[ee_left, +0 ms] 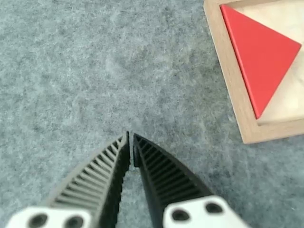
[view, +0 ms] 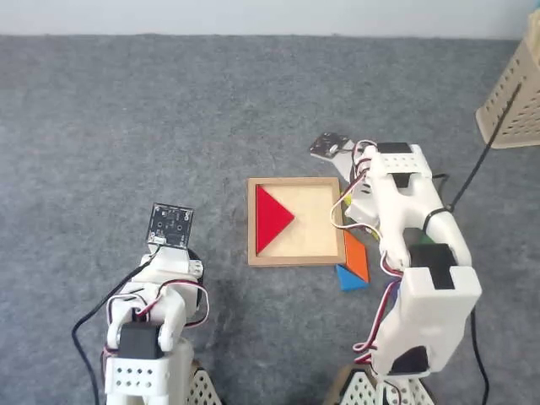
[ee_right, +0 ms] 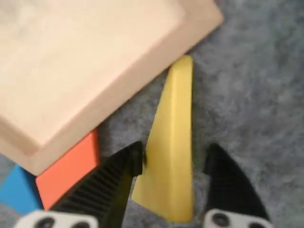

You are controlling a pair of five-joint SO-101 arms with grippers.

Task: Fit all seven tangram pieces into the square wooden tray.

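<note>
Right gripper [ee_right: 175,159] is seen spread open astride the yellow triangle [ee_right: 176,109], laid on the surface just off a corner of the wooden tray [ee_right: 109,102], judged light, stiff, slick, best pinched across its long edges; left gripper [ee_left: 129,142] closed on nothing

Robotics lab bench: grey felt-covered table [view: 126,110], 2 white robot arms [view: 152,329] [view: 422,278], pale wall [view: 253,15].

Pale smooth wooden tray [view: 295,258]; fuzzy grey felt mat [view: 126,126].

Triangle [view: 270,217] in tray [view: 295,261] — left half
</note>
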